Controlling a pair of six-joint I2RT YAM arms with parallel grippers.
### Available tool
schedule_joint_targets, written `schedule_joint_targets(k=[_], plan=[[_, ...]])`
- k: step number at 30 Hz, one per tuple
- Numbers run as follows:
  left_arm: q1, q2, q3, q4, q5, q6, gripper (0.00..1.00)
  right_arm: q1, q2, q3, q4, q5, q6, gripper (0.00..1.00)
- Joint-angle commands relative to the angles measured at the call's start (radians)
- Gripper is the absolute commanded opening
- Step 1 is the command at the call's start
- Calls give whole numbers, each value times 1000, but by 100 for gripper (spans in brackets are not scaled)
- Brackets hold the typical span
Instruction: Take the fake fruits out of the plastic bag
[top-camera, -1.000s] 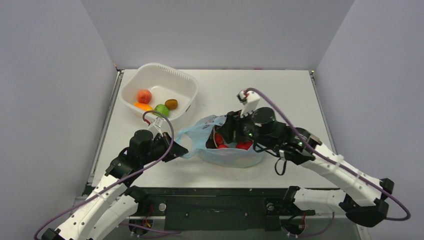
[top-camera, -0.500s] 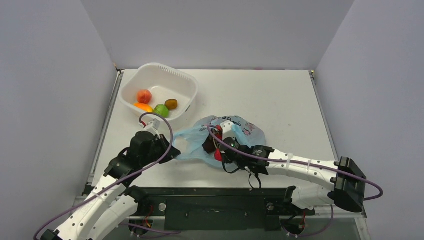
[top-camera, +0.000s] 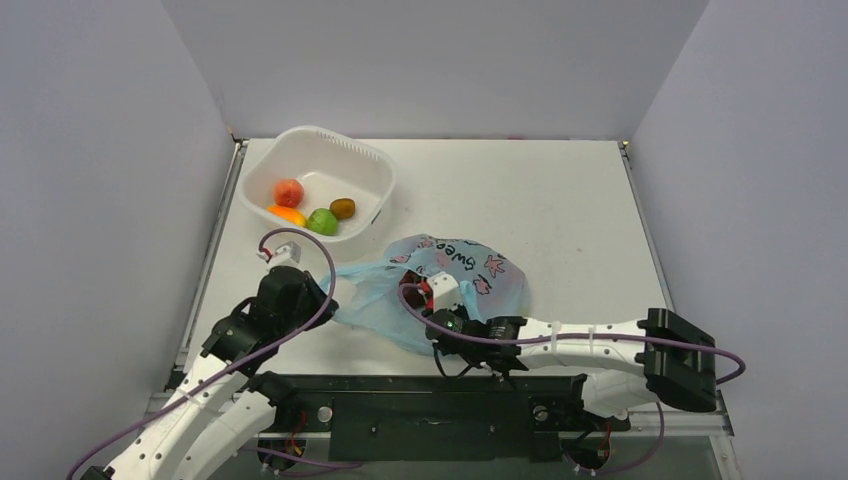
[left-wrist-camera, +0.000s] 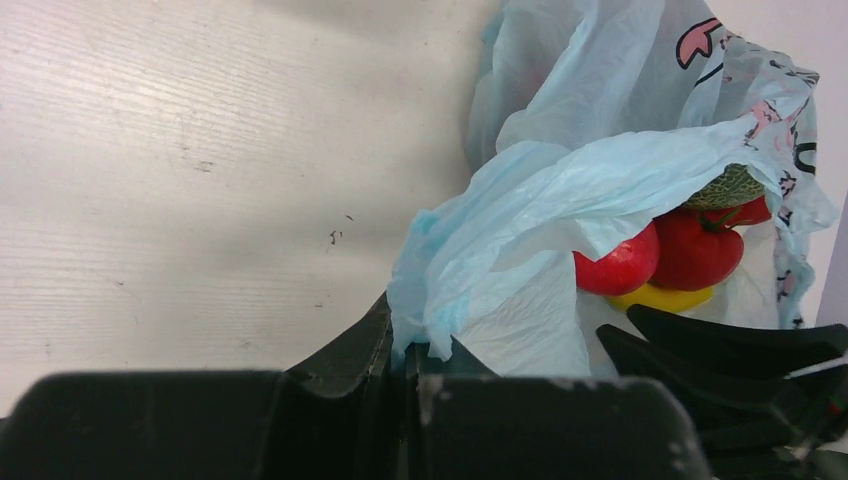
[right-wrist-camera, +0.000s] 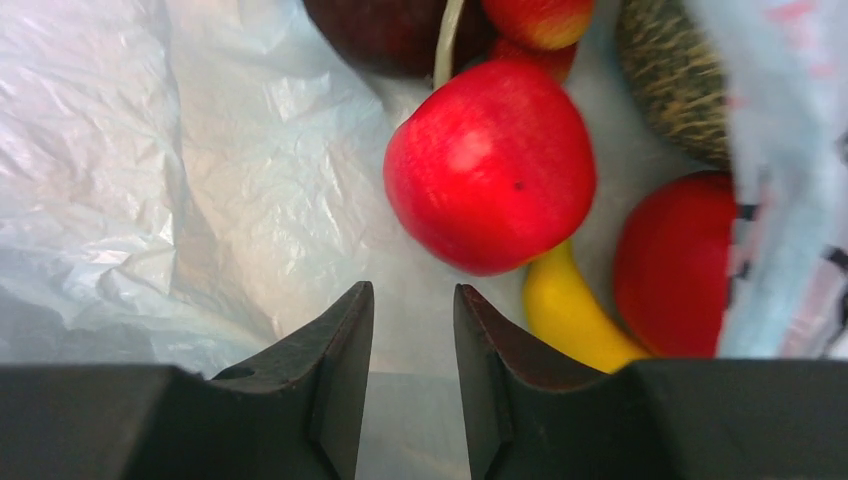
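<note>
The light-blue plastic bag lies mid-table, its mouth facing the near edge. My left gripper is shut on the bag's left handle and holds it out to the left. My right gripper is open and empty, reaching low into the bag's mouth. In the right wrist view its fingertips sit just short of a red apple. A yellow banana-like piece, another red fruit, a dark green ribbed gourd and red-orange balls lie inside the bag.
A white tub stands at the back left, holding an orange-red fruit, an orange piece, a lime-green piece and a brown oval piece. The table's near edge runs just below the bag.
My right arm has dropped low, its gripper now inside the bag's mouth. My left gripper has pulled the handle further left, stretching the bag.
</note>
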Motion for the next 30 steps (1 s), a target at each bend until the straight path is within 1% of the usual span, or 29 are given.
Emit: schedule_joint_targets(k=[1, 5, 6, 8, 10, 13, 15, 16, 18, 20, 21, 23, 27, 30], plan=[[7, -13, 33, -32, -49, 18, 0, -14, -118, 27, 16, 124, 10, 33], [7, -15, 10, -11, -5, 4, 0, -39, -172, 32, 15, 136, 4, 38], [7, -15, 4, -11, -3, -6, 0, -44, -179, 39, 16, 133, 2, 41], [7, -13, -1, -9, 5, -15, 0, -62, -174, 51, 34, 115, -13, 45], [7, -8, -4, -8, 10, -19, 0, -73, -147, 73, 69, 93, -28, 47], [7, 2, -7, -8, 5, -26, 0, -64, -59, 136, 74, 78, -49, 47], [8, 9, -10, -6, -1, -35, 0, -13, -1, 182, 69, 79, -76, 47], [8, 13, -10, -3, -3, -38, 0, 40, 17, 196, 69, 93, -91, 48], [8, 20, -20, 12, -14, -49, 0, 101, 71, 186, 82, 103, -100, 48], [10, 28, -28, 22, -41, -60, 0, 126, 130, 159, 88, 103, -81, 46], [11, 32, -33, 23, -55, -68, 0, 128, 160, 141, 87, 109, -70, 43], [15, 39, -40, 27, -88, -73, 0, 128, 174, 101, 106, 117, -46, 41], [21, 51, -72, 45, -134, -78, 0, 100, 174, 76, 132, 94, -47, 40], [27, 59, -88, 55, -151, -85, 0, 97, 149, 97, 91, 117, -56, 40]])
